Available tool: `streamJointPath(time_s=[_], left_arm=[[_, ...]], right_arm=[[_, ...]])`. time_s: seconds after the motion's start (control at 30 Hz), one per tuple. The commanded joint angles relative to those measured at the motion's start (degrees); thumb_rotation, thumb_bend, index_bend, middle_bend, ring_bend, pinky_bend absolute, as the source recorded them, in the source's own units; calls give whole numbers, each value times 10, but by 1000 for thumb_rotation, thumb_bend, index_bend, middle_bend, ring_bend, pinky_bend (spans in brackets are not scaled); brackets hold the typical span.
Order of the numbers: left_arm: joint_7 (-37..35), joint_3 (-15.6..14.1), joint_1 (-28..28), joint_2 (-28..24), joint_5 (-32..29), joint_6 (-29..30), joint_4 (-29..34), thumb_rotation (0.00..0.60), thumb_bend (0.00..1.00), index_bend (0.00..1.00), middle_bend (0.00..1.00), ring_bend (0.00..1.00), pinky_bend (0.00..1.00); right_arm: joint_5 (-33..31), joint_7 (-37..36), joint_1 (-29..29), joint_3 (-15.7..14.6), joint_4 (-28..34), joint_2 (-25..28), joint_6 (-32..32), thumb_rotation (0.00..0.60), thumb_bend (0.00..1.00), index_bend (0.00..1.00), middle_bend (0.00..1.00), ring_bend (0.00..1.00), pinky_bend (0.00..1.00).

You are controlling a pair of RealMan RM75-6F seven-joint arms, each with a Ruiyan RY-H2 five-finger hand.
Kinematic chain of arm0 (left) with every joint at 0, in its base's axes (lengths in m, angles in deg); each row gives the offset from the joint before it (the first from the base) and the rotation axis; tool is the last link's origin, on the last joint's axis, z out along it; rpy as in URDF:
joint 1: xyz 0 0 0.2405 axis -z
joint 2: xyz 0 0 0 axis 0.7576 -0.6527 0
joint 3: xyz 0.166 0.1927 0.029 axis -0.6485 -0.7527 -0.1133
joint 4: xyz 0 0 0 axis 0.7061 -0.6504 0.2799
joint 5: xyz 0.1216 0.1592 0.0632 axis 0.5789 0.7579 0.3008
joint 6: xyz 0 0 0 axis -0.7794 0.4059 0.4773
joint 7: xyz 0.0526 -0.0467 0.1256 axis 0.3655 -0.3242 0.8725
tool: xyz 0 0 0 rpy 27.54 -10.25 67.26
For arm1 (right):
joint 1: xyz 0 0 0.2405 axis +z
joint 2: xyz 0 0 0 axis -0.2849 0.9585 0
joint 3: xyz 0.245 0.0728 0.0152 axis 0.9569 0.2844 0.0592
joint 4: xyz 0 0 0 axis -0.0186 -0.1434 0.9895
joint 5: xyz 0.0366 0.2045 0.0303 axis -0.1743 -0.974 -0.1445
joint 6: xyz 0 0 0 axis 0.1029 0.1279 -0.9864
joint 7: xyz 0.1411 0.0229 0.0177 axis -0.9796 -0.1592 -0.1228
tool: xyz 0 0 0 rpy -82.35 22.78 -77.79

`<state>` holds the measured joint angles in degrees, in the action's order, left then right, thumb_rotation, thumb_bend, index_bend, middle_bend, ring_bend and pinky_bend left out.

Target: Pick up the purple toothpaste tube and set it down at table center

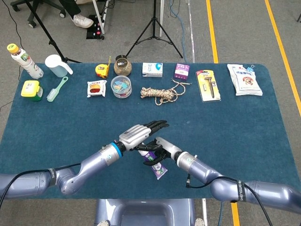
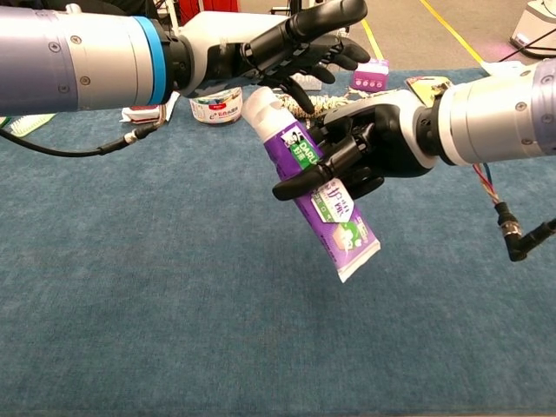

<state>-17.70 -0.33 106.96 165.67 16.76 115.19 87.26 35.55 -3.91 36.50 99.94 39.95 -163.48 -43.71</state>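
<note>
1. One purple toothpaste tube (image 2: 320, 193) hung tilted above the blue surface (image 2: 174, 287), white cap up and to the left, crimped end down and to the right; we saw it clear of the cloth in the chest view.
2. We found the right hand (image 2: 365, 148) gripping the tube around its middle, its dark fingers (image 2: 304, 174) wrapped across the label.
3. Just above the cap we saw the left hand (image 2: 269, 43), fingers stretched out and apart, holding nothing; whether a fingertip touched the cap we could not tell.
4. In the head view the tube (image 1: 157, 168) sat near the front middle of the surface, under both hands (image 1: 143, 136) (image 1: 157, 150).
5. Along the far edge we noted a round tin (image 1: 121, 86), a coil of rope (image 1: 159, 94), a snack packet (image 1: 96, 88), a yellow tape measure (image 1: 101, 70), a purple box (image 1: 182, 71), a razor card (image 1: 207, 85) and a white pouch (image 1: 244, 79).
6. At far left we saw a bottle (image 1: 23, 60), a scoop (image 1: 57, 65), a green brush (image 1: 57, 88) and a yellow tub (image 1: 31, 90).
</note>
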Motion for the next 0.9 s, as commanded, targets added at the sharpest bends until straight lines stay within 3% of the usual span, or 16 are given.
streamJointPath(time_s=[0.03, 0.43, 0.9], left_arm=[[-4, -1, 1, 2, -1, 0, -2, 0, 46, 0, 0, 0, 161], [-31, 2, 2, 1, 3, -5, -7, 0, 46, 0, 0, 0, 160], [-52, 5, 10, 1, -5, -24, -15, 0, 46, 0, 0, 0, 140]], right_arm=[[3, -9, -1, 3, -5, -2, -7, 600, 377, 755, 939, 1000, 1000], [48, -70, -28, 39, -29, -6, -68, 600, 382, 755, 939, 1000, 1000], [39, -104, -18, 51, -41, -6, -96, 600, 386, 754, 939, 1000, 1000]])
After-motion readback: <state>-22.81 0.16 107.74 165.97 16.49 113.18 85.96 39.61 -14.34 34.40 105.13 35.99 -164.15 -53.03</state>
